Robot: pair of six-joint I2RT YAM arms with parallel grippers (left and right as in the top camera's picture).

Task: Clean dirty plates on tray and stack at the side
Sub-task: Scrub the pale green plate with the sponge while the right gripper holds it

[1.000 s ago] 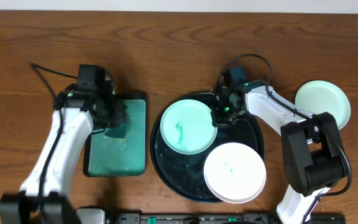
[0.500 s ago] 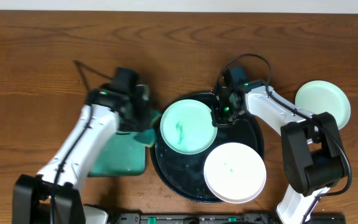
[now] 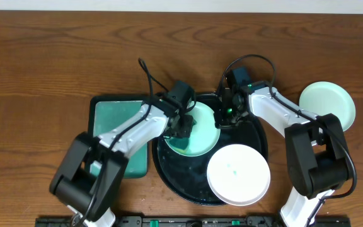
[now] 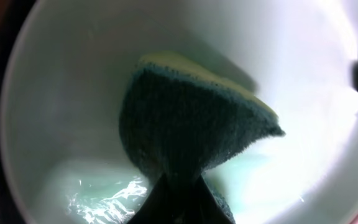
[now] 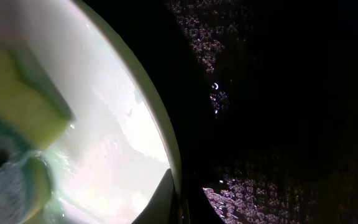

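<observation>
A pale mint-green plate [image 3: 204,133] lies at the back left of the black tray [image 3: 183,181]. My left gripper [image 3: 184,128] is over this plate, shut on a sponge [image 4: 191,118] with a dark teal face and a yellow edge. The sponge presses on the wet plate [image 4: 61,93]. My right gripper [image 3: 223,120] is shut on the plate's right rim [image 5: 166,140], one finger inside and one outside. A white plate [image 3: 238,175] with small teal specks lies at the front right of the tray. Another mint-green plate [image 3: 327,104] rests on the table at the far right.
A green rectangular tray [image 3: 114,132] sits left of the black tray, partly under my left arm. The black tray's floor [image 5: 278,93] is wet and glossy. Brown wooden table [image 3: 55,57] surrounds everything.
My left arm has swung right from the green tray to the mint-green plate, carrying the sponge. The right gripper has stayed on the plate's rim.
</observation>
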